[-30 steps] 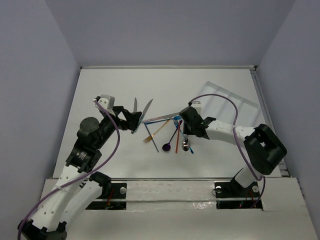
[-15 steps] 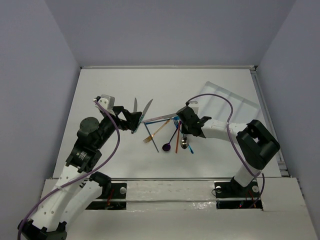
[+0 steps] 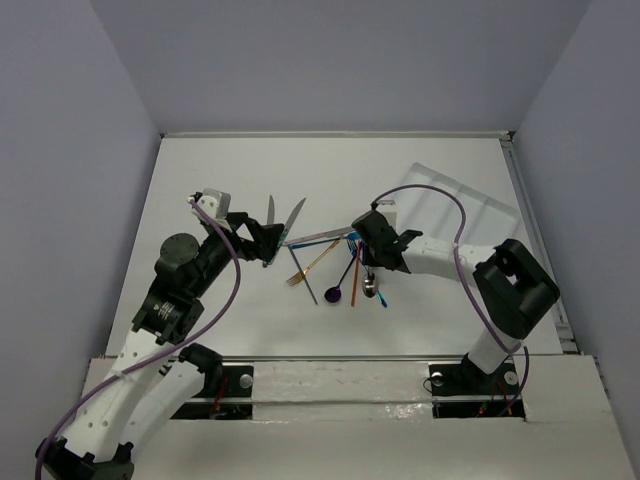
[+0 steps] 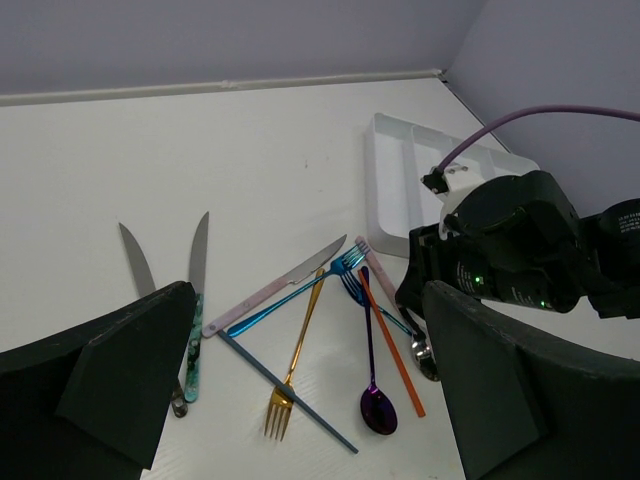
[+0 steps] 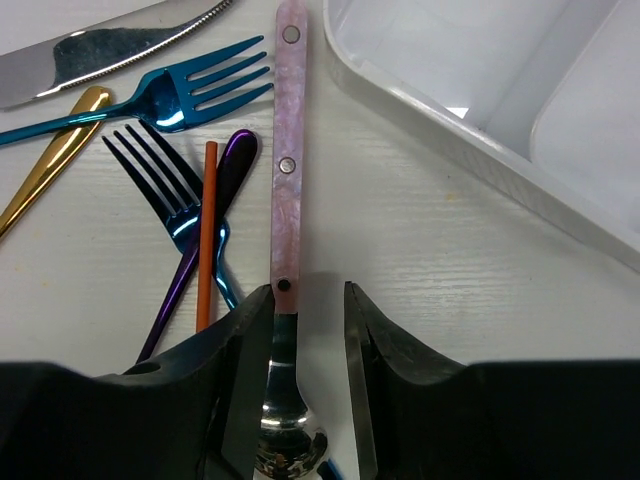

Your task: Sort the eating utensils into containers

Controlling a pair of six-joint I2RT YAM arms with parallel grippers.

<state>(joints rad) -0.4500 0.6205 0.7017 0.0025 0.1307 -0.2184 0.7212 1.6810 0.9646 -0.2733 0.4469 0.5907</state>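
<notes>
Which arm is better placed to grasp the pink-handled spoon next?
Right. The right pincer is open astride the neck of the pink-handled spoon, with the white tray beside it. The left pincer hovers near the knives.

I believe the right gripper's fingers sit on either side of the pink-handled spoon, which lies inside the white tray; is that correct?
Not quite. The pink-handled spoon lies on the table beside the white tray, not inside it, as the right wrist view shows. The right gripper does have its fingers on either side of the spoon.
</notes>
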